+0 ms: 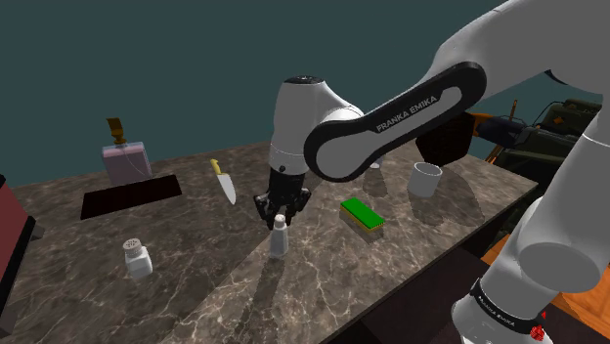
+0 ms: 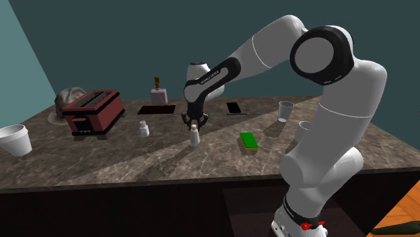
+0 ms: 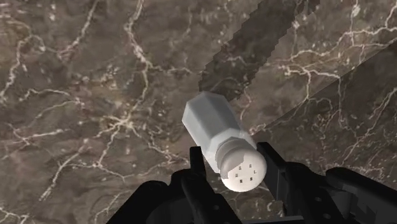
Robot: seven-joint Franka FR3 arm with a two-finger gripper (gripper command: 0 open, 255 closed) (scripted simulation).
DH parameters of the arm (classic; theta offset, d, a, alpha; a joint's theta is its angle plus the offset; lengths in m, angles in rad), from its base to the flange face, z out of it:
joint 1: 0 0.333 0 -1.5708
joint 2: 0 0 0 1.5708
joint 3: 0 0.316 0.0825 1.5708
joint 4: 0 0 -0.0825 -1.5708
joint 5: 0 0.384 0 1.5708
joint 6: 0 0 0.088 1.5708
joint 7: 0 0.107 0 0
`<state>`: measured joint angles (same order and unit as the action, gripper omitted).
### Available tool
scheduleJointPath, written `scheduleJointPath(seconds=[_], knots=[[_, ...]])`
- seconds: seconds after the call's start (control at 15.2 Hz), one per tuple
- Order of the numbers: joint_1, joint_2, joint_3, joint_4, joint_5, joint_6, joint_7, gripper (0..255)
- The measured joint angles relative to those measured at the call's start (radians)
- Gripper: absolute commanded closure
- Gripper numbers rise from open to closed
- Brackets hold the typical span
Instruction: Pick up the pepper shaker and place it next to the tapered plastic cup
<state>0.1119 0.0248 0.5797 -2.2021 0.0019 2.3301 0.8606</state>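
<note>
The pepper shaker (image 1: pixel 279 239) is pinched at its cap by the claw (image 1: pixel 281 213), directly beneath the fingers, and is stood upright on the veined counter (image 1: pixel 196 293); a green sponge (image 1: pixel 362 215) is seen near the claw, to one side

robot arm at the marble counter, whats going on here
The white arm's black hand sits on top of a white pepper shaker that stands on the dark marble counter. In the wrist view its fingers appear to clasp the shaker's cap from both sides. The shaker does not look lifted yet. A white tapered cup stands apart from it, past a green sponge.
</note>
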Motion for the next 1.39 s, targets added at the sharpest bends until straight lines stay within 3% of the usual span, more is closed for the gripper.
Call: scheduleJointPath(seconds=[1.39], knots=[[-0.006, -0.125, -0.015, 0.172, 0.078, -0.278, -0.052, 255]])
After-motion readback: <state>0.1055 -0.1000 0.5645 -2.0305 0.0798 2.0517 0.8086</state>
